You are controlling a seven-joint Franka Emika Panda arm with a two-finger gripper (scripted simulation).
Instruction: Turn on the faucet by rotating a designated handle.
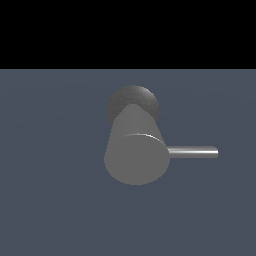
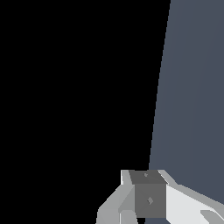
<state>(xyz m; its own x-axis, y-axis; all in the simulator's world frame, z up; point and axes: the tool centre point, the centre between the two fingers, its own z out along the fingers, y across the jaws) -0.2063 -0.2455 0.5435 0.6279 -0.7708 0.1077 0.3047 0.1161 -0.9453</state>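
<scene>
**One faucet, one handle, gripper away from both**

One faucet (image 1: 136, 150) with one handle (image 1: 193, 152) jutting toward the exterior view's right. One gripper (image 2: 148, 205) appears only in the wrist view; its jaw spacing cannot be told, nothing visibly touched. Neither faucet nor handle appears near the jaws.

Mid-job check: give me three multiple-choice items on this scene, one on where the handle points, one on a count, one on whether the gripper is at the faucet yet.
1. The handle sticks out from the faucet toward
A. the exterior view's right
B. the exterior view's left
C. straight up

2. How many side rods does the faucet have?
A. three
B. two
C. one

3. In the exterior view, the gripper is
A. clamped on the handle
B. not in sight
C. resting on the round base

Answers: 1 A, the rod runs rightward from the cylinder. 2 C, only one rod shows. 3 B, only the wrist view shows gripper parts, with no faucet near them.
</scene>
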